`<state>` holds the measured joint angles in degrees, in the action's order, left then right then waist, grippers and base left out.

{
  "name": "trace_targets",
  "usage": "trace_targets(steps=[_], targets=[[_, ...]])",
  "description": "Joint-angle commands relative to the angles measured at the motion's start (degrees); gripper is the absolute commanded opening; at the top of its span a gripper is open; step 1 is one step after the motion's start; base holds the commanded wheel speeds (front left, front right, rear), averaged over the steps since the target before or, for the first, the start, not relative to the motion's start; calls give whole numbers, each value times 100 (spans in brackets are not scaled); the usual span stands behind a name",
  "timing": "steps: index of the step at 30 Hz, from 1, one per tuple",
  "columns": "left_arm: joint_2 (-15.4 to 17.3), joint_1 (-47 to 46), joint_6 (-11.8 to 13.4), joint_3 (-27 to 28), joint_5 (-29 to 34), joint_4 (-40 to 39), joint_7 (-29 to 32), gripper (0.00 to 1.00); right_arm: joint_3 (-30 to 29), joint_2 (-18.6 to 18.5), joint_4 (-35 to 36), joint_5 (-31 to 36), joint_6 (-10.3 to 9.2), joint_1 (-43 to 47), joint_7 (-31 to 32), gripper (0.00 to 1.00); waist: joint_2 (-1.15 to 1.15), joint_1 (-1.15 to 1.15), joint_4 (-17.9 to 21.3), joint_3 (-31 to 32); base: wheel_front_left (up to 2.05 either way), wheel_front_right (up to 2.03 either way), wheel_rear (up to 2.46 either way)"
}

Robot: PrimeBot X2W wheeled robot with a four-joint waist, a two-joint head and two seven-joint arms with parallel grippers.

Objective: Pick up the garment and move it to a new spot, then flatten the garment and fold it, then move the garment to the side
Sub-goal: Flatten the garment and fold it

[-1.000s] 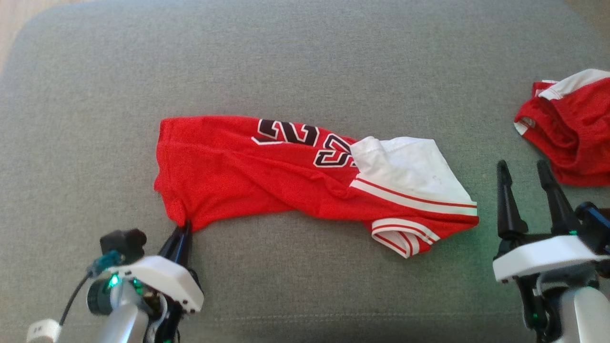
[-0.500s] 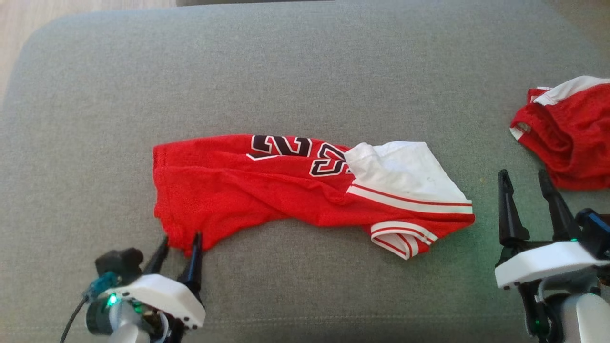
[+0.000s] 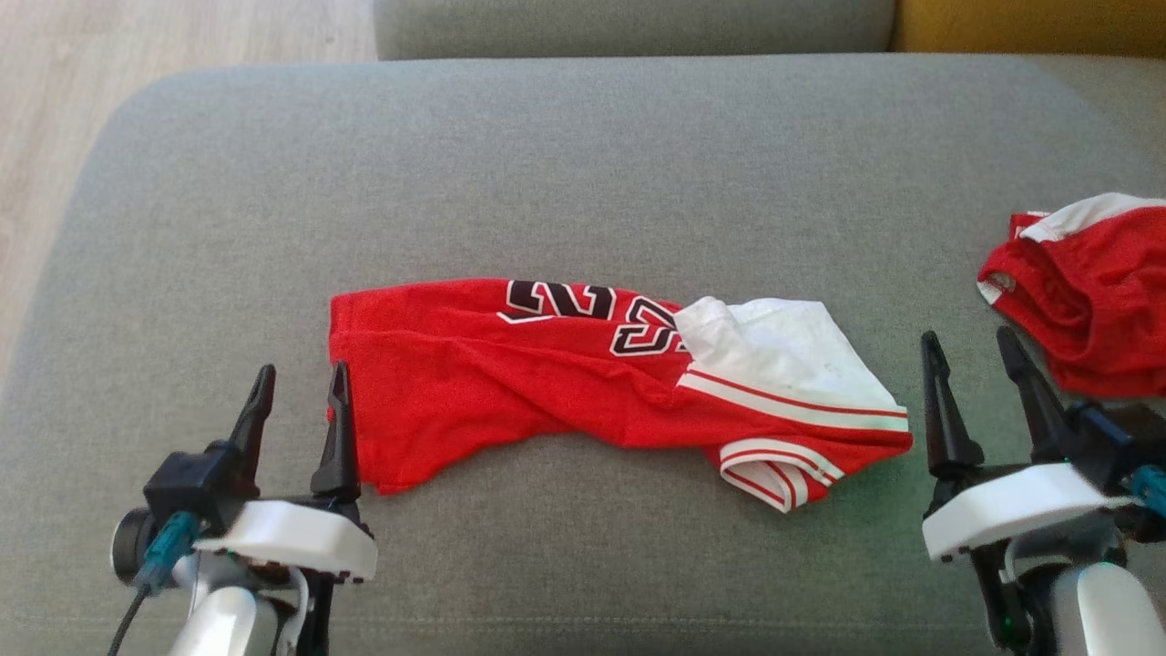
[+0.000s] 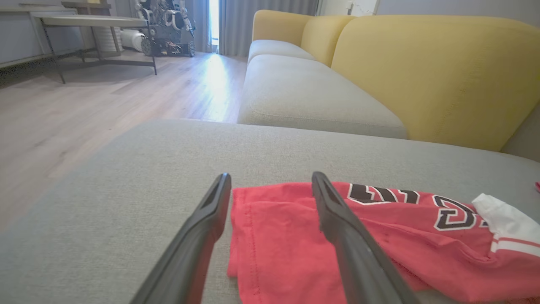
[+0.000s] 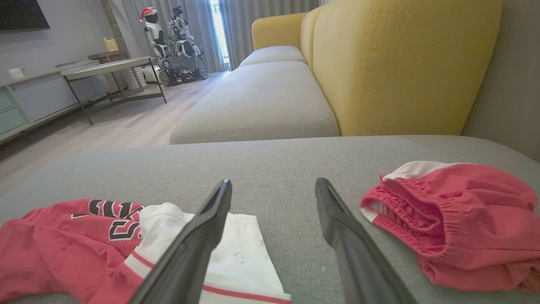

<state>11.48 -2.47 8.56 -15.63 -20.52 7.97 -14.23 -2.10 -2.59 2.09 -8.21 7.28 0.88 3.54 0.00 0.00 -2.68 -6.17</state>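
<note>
A red jersey (image 3: 547,392), crumpled and stretched left to right across the middle of the grey cushion (image 3: 583,164), nearer the robot's edge than the far one. Black numerals edged in white along its far side, partly folded under. At its right end a white sleeve part with red stripes, turned over on itself. Left hem roughly straight, near left corner drawn to a point. In the left wrist view the same jersey (image 4: 287,253) a flat red sheet with the hem seam running toward the camera; in the right wrist view the jersey (image 5: 50,240) at lower left, its white part closest. The left jaws spread wide, gripping nothing, standing at the jersey's left hem: outer finger (image 3: 253,415) over bare cushion, inner finger (image 3: 339,428) right on the hem line. From the left wrist, the hem falling between the two fingers, the right one crossing over red cloth. Not possible to tell whether that finger touches the cloth. The right jaws likewise spread wide and empty, over bare cushion between the jersey's white end and a second red garment (image 3: 1093,301), apart from both. That second garment (image 5: 464,223) heaped at the cushion's right edge, elastic waistband and a white strip showing. Beyond the cushion, more grey sofa seats (image 4: 303,97) and yellow backrests (image 4: 422,76). Pale wooden floor (image 3: 55,137) off to the left, with a metal-legged table (image 4: 84,21) and another robot (image 5: 177,38) by the curtains far back.
</note>
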Motion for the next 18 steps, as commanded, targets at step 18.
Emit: trace_targets(steps=[18], targets=[[208,92,16,204,124,-402,-74,100,196,-29,224,-7,21,83,85,100,0,0,-43,118,0,0,0]])
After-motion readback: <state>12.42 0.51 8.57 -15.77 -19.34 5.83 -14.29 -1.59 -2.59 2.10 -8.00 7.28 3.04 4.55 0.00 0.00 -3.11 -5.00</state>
